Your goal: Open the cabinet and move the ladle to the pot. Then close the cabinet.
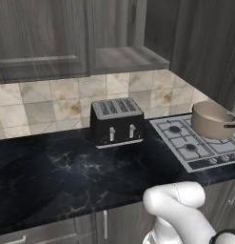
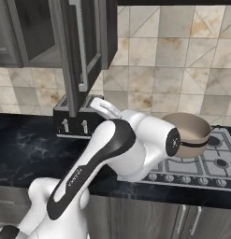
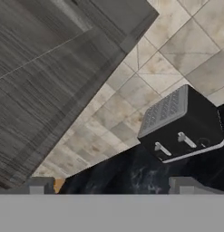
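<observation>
Toaster (image 1: 116, 121) near; pot (image 1: 212, 120) sits on stove (image 1: 195, 143), contents unseen

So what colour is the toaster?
Black, with silver levers; the toaster shows best in the left base view.

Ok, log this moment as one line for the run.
claw: open, empty, facing cabinet | cabinet door: open | pot: on stove | toaster: on counter
</observation>
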